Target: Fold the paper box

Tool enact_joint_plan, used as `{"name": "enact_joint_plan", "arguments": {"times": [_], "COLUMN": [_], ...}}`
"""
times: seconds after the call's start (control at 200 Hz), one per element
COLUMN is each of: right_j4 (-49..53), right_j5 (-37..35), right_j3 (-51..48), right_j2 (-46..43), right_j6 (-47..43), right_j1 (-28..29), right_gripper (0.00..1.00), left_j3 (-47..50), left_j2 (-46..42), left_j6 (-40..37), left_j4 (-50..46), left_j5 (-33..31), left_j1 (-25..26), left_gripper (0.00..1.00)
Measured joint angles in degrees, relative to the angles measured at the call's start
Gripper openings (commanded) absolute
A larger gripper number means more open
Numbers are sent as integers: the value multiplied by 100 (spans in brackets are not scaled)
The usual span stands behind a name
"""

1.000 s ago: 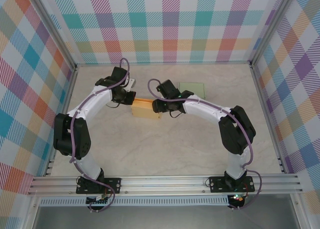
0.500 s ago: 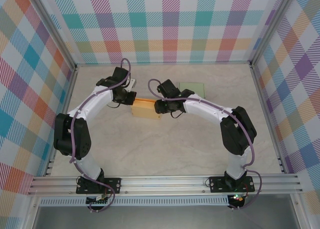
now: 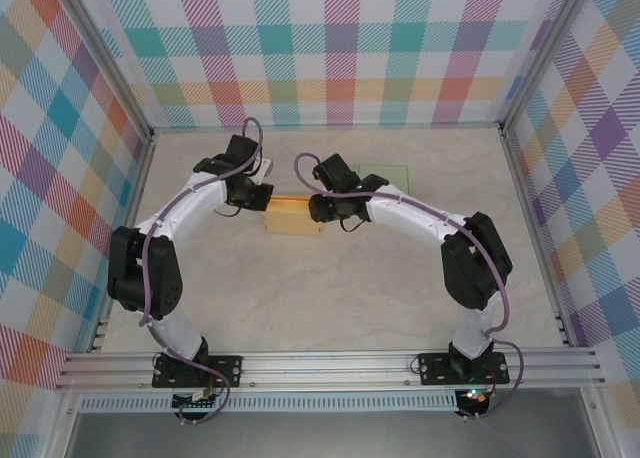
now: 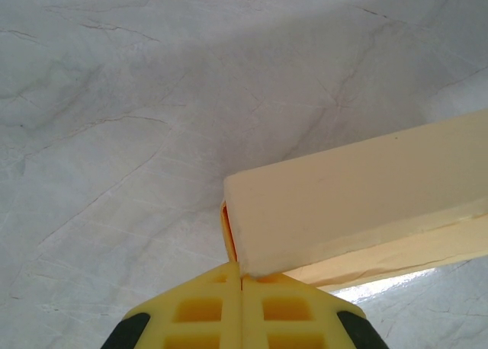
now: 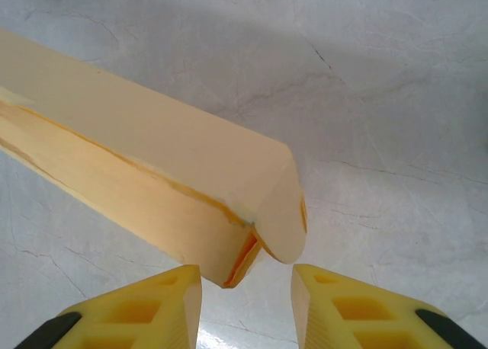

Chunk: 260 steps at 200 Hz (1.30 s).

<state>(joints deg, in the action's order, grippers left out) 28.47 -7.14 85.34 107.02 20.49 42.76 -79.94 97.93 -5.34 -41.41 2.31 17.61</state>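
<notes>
Yellow paper box (image 3: 292,216) is seen at the middle of the marble table (image 3: 340,308), between both arms. Its left end is pinched by the clenched left gripper (image 4: 242,279); at its right end the right gripper (image 5: 246,276) is released, fingers (image 5: 152,307) apart around the corner

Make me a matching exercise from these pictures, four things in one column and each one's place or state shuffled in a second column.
Column one:
1. left gripper
2. right gripper
3. paper box
4. green sheet

Column two:
A. fingers apart, either side of a box end
B. flat on the table, back right
C. fingers shut at a box corner
D. yellowish, between the two grippers

Pairs: 1-C, 2-A, 3-D, 4-B
</notes>
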Motion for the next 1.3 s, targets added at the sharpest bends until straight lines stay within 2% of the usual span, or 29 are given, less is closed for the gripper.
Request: {"name": "enact_joint_plan", "arguments": {"times": [0.07, 0.15, 0.2, 0.525, 0.64, 0.78, 0.855, 1.105, 1.3], "right_j4": [4, 20, 70, 63, 26, 13, 4, 17, -9], "right_j5": [2, -11, -44, -101, -98, -103, -105, -122, -118], "right_j3": [17, 55, 120, 264, 264, 286, 286, 284, 26], "right_j2": [63, 144, 195, 297, 297, 297, 297, 262, -334], "right_j6": [0, -2, -15, -79, -153, -240, -269, -365, -588], "right_j1": [-9, -35, -42, -81, -96, -118, -118, -118, -125], "right_gripper": [39, 56, 57, 32, 30, 21, 21, 34, 35], "left_j3": [0, 0, 0, 4, 7, 22, 22, 98, 111], "left_j2": [0, 0, -2, 0, -2, -2, -2, -46, -72], "left_j6": [0, 0, 0, -2, -4, -4, -4, -2, -2], "left_j4": [0, 0, -2, -2, 0, -2, -2, 52, 61], "left_j5": [0, 0, -2, -44, -46, -87, -122, -251, -326], "left_j1": [0, 0, 11, 74, 81, 129, 155, 258, 262], "left_gripper": [0, 0, 0, 0, 0, 0, 0, 1, 1]}}
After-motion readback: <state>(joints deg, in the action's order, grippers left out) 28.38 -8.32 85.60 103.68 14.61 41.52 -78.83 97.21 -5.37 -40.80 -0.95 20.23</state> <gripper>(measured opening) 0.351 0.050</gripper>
